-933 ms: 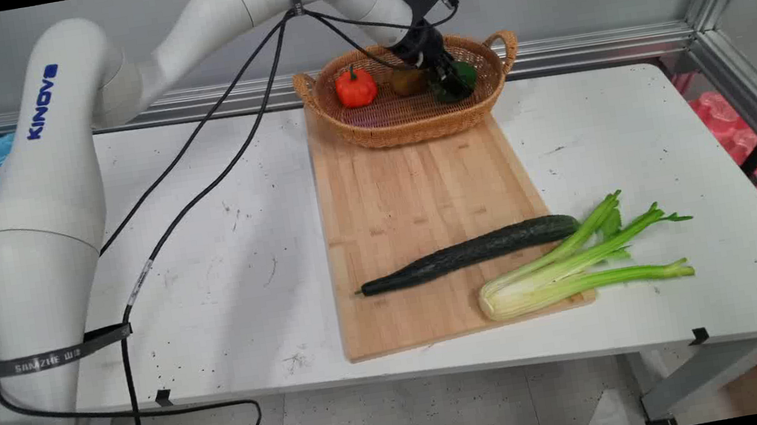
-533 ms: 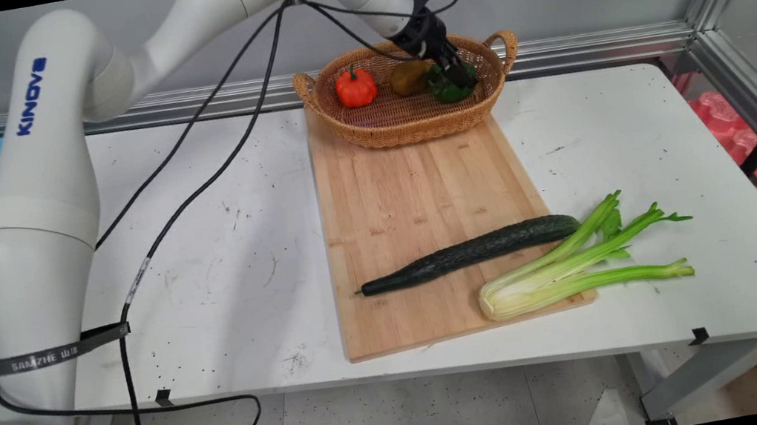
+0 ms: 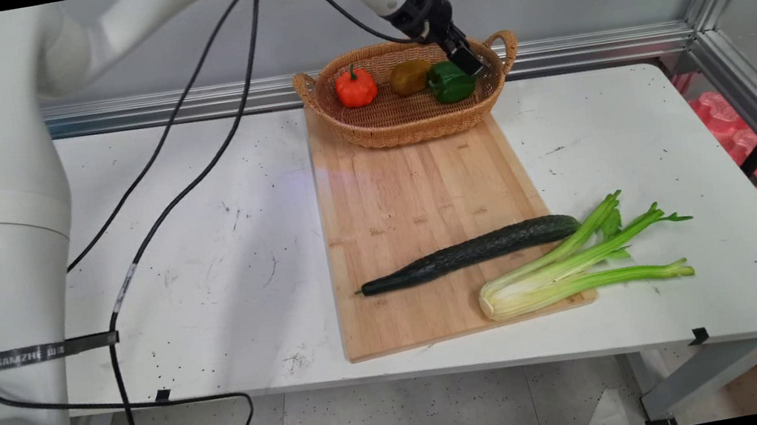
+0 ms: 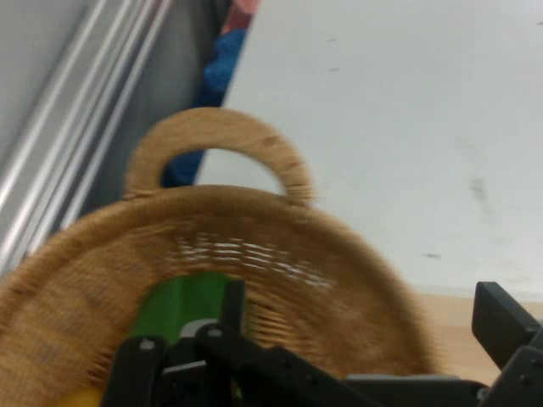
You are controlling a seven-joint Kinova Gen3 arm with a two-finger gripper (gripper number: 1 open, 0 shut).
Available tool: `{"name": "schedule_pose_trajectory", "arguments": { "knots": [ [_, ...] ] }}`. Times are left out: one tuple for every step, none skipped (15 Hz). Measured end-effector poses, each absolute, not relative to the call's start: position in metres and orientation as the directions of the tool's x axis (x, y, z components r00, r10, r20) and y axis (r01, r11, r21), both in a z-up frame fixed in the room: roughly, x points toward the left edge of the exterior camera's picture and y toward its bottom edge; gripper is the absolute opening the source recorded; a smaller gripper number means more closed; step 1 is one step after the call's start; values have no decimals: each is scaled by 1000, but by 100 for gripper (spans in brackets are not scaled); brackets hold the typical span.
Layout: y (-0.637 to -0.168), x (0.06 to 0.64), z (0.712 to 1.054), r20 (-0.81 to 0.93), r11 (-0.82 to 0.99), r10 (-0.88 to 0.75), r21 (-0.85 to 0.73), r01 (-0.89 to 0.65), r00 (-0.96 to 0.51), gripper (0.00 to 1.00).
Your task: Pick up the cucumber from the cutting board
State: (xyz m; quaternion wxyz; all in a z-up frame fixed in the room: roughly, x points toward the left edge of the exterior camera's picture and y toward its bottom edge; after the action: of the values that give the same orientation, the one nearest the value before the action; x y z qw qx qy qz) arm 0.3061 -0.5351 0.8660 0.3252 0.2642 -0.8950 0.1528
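I have the gripper [image 3: 470, 64] hanging just above the right half of the wicker basket [image 3: 404, 130], which I take as my landmark. In the hand view the two fingers stand clearly spread, one low at the left and one at the right edge, with nothing between them, so it carries nothing. The green pepper [image 3: 450, 82] lies right under the fingertips inside the basket, and I cannot tell whether they are touching it or just clear of it. Left of the pepper in the basket sits a brownish fruit [image 3: 411, 76], and left of that a small orange pumpkin [image 3: 356, 88].

The basket rests on the far end of a wooden cutting board [image 3: 414, 199]. Toward the board's near end, well apart from the basket, lies a long dark cucumber [image 3: 471, 253], and just beside it a bunch of celery [image 3: 574, 266] overhangs the board's right edge onto the white table [image 3: 164, 237].

My worries: the fingers are close to the basket's right handle [image 3: 503, 44] and rim, so a sideways move could snag the weave and drag the light basket. A descent off-centre could roll the pepper against the brownish fruit. The hanging cables [image 3: 216, 132] sweep left of the basket and could catch its left handle.
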Motion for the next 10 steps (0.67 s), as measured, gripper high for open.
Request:
{"name": "schedule_pose_trajectory", "arguments": {
  "knots": [
    [-524,303,872,660,818,-377,-91,-567,-650,100],
    [-517,301,876,657,822,-381,-83,-564,-651,100],
    [-505,298,882,653,827,-383,-72,-557,-653,100],
    [-488,294,888,646,835,-386,-60,-547,-659,100],
    [-474,290,893,638,841,-385,-54,-538,-666,100],
    [-460,288,897,630,846,-385,-51,-530,-675,100],
    [-448,285,899,622,851,-383,-50,-523,-683,100],
    [-435,284,902,612,855,-382,-51,-516,-692,100],
    [-422,283,904,601,858,-381,-53,-511,-702,100],
    [-412,282,904,591,861,-380,-55,-506,-711,100]
  ]
}}
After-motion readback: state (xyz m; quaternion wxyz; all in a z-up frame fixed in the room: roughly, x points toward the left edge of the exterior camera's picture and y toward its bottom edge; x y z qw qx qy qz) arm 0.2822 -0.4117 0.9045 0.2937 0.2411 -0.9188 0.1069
